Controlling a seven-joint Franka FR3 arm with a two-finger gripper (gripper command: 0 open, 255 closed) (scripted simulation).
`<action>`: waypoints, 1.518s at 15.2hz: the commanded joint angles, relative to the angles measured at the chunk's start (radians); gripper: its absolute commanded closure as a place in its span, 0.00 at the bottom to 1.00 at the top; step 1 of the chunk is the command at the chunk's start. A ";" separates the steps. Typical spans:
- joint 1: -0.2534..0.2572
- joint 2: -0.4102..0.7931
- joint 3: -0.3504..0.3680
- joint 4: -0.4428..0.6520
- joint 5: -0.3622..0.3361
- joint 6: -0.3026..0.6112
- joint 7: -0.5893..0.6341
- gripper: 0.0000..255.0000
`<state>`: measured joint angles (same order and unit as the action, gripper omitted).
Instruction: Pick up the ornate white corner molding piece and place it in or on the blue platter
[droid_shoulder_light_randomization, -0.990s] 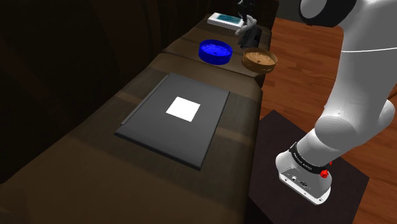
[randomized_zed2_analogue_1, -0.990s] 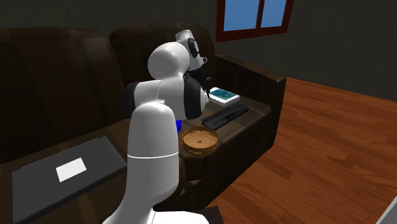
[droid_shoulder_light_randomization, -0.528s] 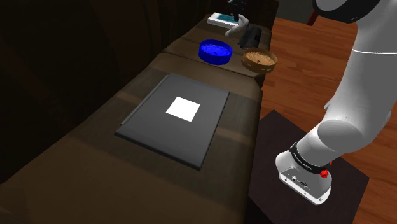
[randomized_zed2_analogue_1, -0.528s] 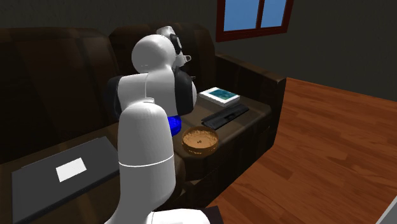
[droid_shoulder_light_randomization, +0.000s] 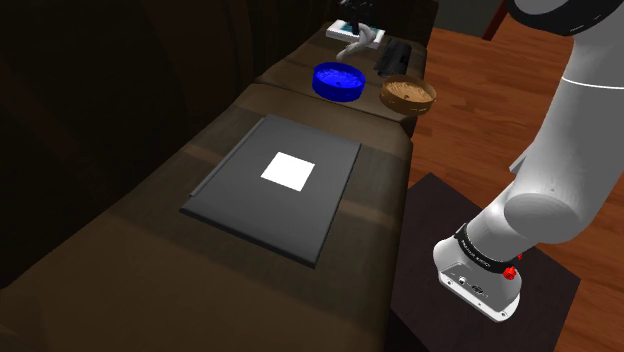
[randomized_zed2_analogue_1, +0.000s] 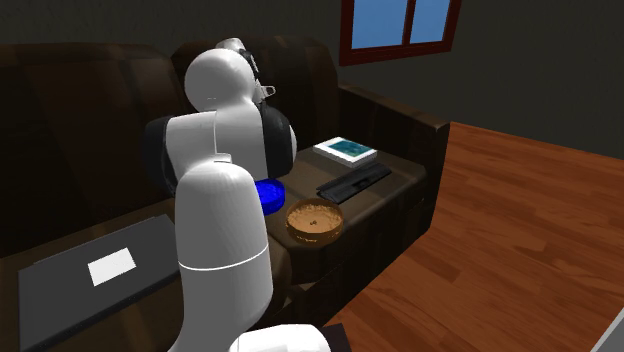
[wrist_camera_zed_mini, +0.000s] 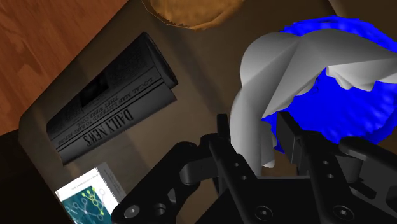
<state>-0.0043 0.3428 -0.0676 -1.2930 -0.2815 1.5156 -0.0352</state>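
My gripper (wrist_camera_zed_mini: 257, 137) is shut on the ornate white corner molding (wrist_camera_zed_mini: 280, 76), a curved pale piece clasped between both black fingers. The molding hangs in the air partly over the blue platter (wrist_camera_zed_mini: 356, 105), which lies beyond it on the dark brown surface. In the shoulder view the gripper (droid_shoulder_light_randomization: 356, 18) holds the molding (droid_shoulder_light_randomization: 360, 41) at the top, just beyond the far rim of the blue platter (droid_shoulder_light_randomization: 338, 80). In the second exterior view the white arm covers most of the blue platter (randomized_zed2_analogue_1: 271, 196).
A brown bowl (droid_shoulder_light_randomization: 407, 94) sits right of the platter in the shoulder view. A folded dark newspaper (wrist_camera_zed_mini: 111, 108) and a teal-covered book (wrist_camera_zed_mini: 86, 194) lie beyond them. A closed grey laptop (droid_shoulder_light_randomization: 240, 200) with a white square (droid_shoulder_light_randomization: 288, 170) lies nearer the stand. Wood floor borders the surface's right edge.
The arm has swung toward the shoulder view's left with the molding held, from above the brown bowl and newspaper to beside the far rim of the blue platter.
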 joint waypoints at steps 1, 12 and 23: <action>0.002 -0.008 0.001 -0.036 -0.001 0.025 0.011 1.00; -0.002 -0.018 0.002 -0.195 -0.004 0.170 0.050 1.00; -0.004 -0.012 0.002 -0.249 -0.006 0.227 0.066 1.00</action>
<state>-0.0081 0.3301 -0.0659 -1.5415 -0.2878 1.7424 0.0306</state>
